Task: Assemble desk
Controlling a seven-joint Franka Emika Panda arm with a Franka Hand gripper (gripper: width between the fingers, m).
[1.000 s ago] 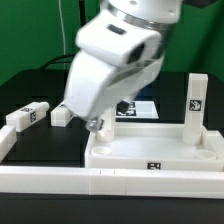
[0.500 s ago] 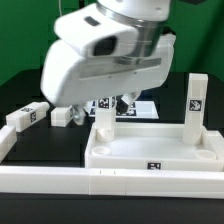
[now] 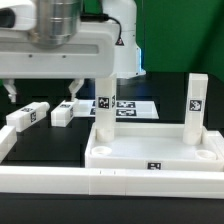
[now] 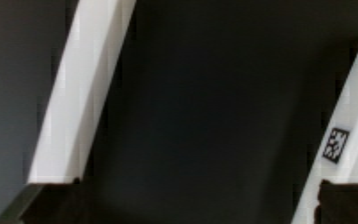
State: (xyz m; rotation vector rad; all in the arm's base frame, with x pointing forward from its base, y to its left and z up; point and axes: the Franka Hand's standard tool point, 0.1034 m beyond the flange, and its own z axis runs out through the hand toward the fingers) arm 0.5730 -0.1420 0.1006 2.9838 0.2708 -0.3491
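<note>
Wide open and empty, the gripper hangs above the flat-lying loose leg — its long axis apparently along the jaw gap, not across.

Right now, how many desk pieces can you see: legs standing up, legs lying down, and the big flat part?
Upright legs, standing at the panel's back corners: 2
Lying legs, on the table beside the panel: 2
Panel: 1
Total: 5
</note>
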